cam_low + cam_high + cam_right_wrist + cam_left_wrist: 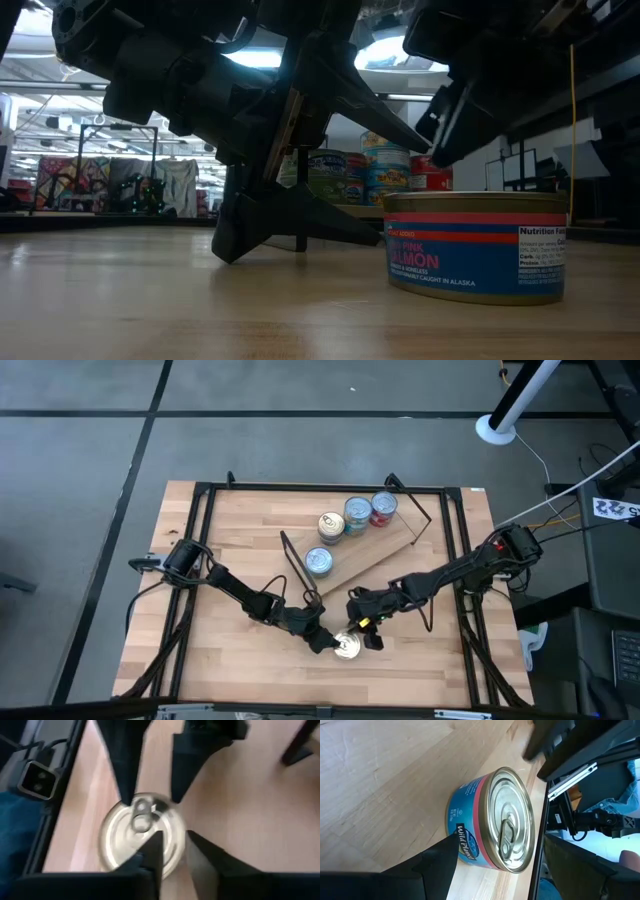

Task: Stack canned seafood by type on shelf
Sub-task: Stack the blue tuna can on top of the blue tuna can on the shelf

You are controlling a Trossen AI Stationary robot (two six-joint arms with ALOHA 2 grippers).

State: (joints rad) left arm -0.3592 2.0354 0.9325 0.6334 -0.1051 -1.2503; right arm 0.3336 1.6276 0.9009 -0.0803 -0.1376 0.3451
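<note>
Worktop (230, 650) action is all down at the near edge. Coming in from the left, the left tool (322, 642) sits low on the wood just beside a lone salmon tin (347, 648), fingers spread apart and gripping nothing; the left wrist view shows that tin (492, 822) standing upright between the two dark fingers, blue side with a red band, silver pull-tab lid facing out. From table height the same tin (475, 245) stands flat on the wood, the dark tool bodies hanging just behind and above it. On the tin's other side comes the right tool (368, 635), hovering right over it; in the right wrist view its fingers are parted and empty above the lid (140, 837). Farther back and to the right, the shelf (385, 552) lies angled across the worktop, carrying four tins: one blue (318, 561) near its left end, then gold (331, 526), blue (357, 513) and red (383, 508) clustered near its far edge.
</note>
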